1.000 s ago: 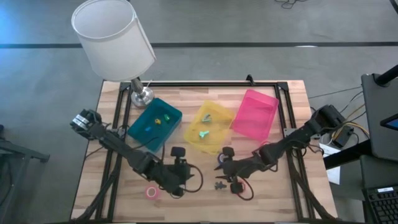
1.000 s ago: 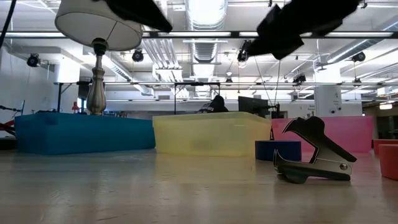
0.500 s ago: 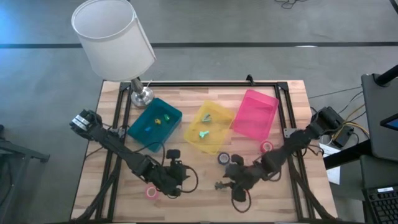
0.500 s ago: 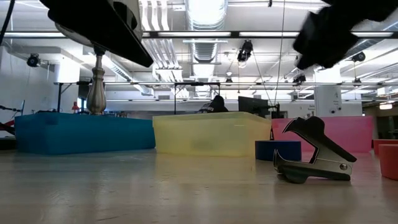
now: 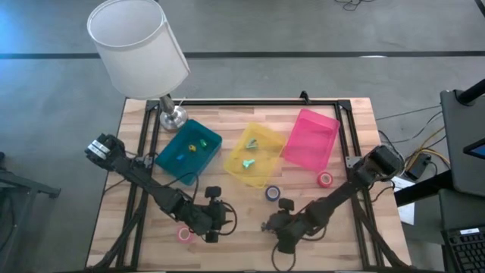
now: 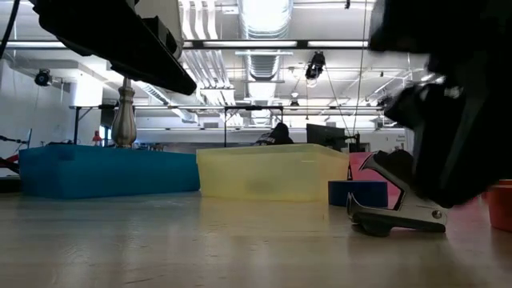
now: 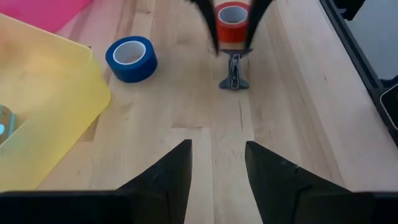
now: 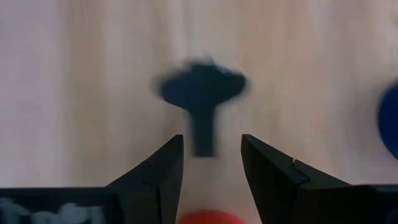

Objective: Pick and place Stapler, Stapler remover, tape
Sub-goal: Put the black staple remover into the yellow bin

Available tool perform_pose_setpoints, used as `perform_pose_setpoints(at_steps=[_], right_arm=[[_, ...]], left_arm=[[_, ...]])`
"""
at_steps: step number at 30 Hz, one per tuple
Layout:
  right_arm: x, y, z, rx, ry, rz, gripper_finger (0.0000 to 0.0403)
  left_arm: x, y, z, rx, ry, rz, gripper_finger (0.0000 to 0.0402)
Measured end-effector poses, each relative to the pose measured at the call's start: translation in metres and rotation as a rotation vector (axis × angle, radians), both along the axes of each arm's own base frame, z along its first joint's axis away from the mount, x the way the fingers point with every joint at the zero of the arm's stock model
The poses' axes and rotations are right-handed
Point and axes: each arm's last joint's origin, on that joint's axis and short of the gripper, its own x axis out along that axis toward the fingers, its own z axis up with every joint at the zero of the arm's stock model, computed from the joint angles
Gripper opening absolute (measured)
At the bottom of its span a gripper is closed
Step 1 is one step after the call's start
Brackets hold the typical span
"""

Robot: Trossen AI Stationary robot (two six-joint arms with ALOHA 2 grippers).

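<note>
Right wrist view: my right claw (image 8: 210,163) spread open, straddling the small dark metal staple remover (image 8: 202,93) — lined up to pinch it; left claw (image 7: 216,163) waits open near the table's front edge.

1. Even, bright overhead light – ceiling fluorescent strips (image 6: 264,16) glare white in the low view.
2. The right wrist view is smeared by motion blur; the stapler remover (image 8: 202,93) shows as a dark smudge.
3. The left wrist view is sharp – soft shadows beside the blue tape roll (image 7: 131,58).

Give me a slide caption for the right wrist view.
Right end effector, fingers open, closing in on the staple remover on the wooden table.
</note>
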Motion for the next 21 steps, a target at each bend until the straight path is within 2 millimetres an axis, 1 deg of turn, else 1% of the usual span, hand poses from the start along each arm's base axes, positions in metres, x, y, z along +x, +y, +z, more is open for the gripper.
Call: perform_pose_setpoints(at_steps=[2, 4, 7, 11, 13, 16, 19, 21], right_arm=[[0.004, -0.001, -0.005, -0.019, 0.026, -0.013, 0.0153], [0.009, 0.000, -0.005, -0.021, 0.019, -0.006, 0.0151], [0.018, 0.004, -0.006, -0.030, 0.006, 0.015, 0.0147], [0.026, 0.008, -0.013, -0.078, 0.008, 0.055, 0.0135], [0.028, 0.011, -0.017, -0.092, 0.020, 0.085, 0.0123], [0.029, 0.012, -0.024, -0.102, 0.040, 0.110, 0.0094], [0.029, 0.012, -0.021, -0.107, 0.057, 0.114, 0.0059], [0.028, 0.011, -0.015, -0.104, 0.061, 0.114, 0.0041]], left_arm=[[0.000, 0.000, 0.000, -0.001, -0.003, -0.001, 0.0152], [0.000, 0.000, 0.000, 0.006, -0.002, -0.005, 0.0152], [0.000, 0.001, 0.000, 0.011, -0.003, -0.001, 0.0153], [0.000, 0.002, 0.000, 0.021, -0.011, 0.016, 0.0154], [0.001, 0.002, 0.000, 0.024, -0.018, 0.024, 0.0154], [0.001, 0.002, 0.000, 0.024, -0.020, 0.023, 0.0152], [0.001, 0.002, 0.000, 0.024, -0.019, 0.023, 0.0152], [0.001, 0.002, 0.000, 0.025, -0.019, 0.023, 0.0153]])
